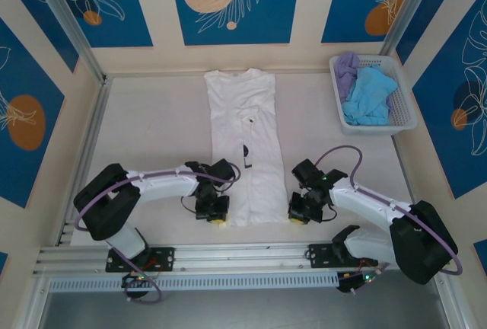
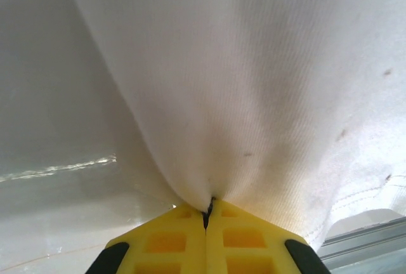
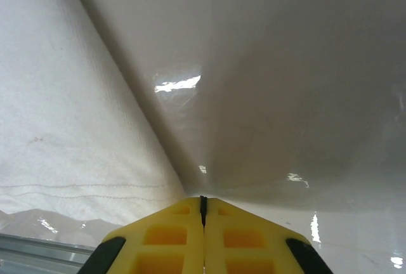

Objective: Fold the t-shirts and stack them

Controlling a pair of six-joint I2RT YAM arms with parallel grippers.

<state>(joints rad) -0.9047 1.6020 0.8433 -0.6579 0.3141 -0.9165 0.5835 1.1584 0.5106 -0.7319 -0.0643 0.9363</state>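
Top external.
- White shirt (image 1: pixel 245 138): flat on the tabletop (image 1: pixel 152 131), a long narrow strip with the sides turned in, collar at the far end, hem at the near end, small dark marks on the front.
- Left end effector (image 1: pixel 217 221): at the shirt's near left corner, touching the cloth.
- Right end effector (image 1: pixel 295 218): at the shirt's near right corner, touching the cloth.
- Basket (image 1: pixel 407 108): well to the right of the shirt's collar end; holds a blue shirt (image 1: pixel 369 99) and, behind it, a lavender shirt (image 1: pixel 347 66), both crumpled.

Left wrist.
- Left end effector (image 2: pixel 206 214): yellow fingers pressed together, clamped on a pinch of white shirt (image 2: pixel 254 84), which tents away from the tips.
- Tabletop (image 2: pixel 51 128): bare, left of the shirt.
- Rail (image 2: pixel 368 242): metal, beyond the shirt's hem at lower right.

Right wrist.
- Right end effector (image 3: pixel 203 204): yellow fingers pressed together, empty, just beside the edge of the white shirt (image 3: pixel 70 134), stitched hem showing at lower left.
- Tabletop (image 3: pixel 285 84): glossy, right of the shirt.
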